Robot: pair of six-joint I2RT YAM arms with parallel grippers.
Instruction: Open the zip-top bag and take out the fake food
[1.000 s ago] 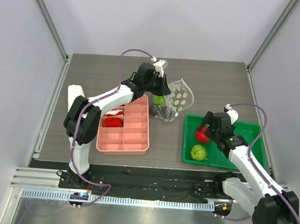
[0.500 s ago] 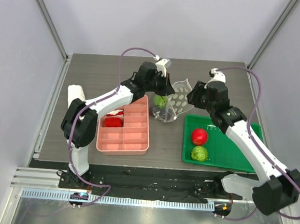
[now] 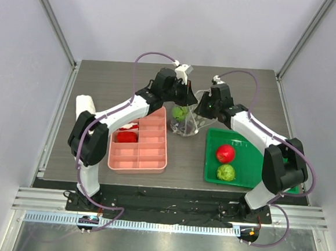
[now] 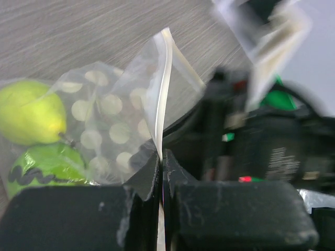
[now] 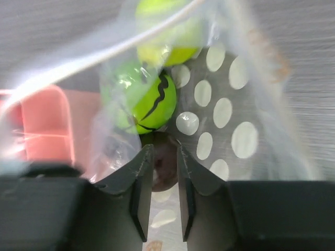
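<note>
Beside the pink tray [image 3: 139,152], zip-top bag [image 3: 186,126] stands upright.

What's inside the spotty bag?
A yellow-green pear and a green fruit with a black squiggle show through the spotty bag. Something dark lying beneath those two can also be seen in the bag.

I've got the clear, white-dotted zip-top bag [image 3: 189,126] upright at frame centre, pear [image 3: 179,112] and green fruit [image 4: 44,164] inside, with red apple [image 3: 225,153] and bumpy green fruit [image 3: 225,172] lower right.
</note>
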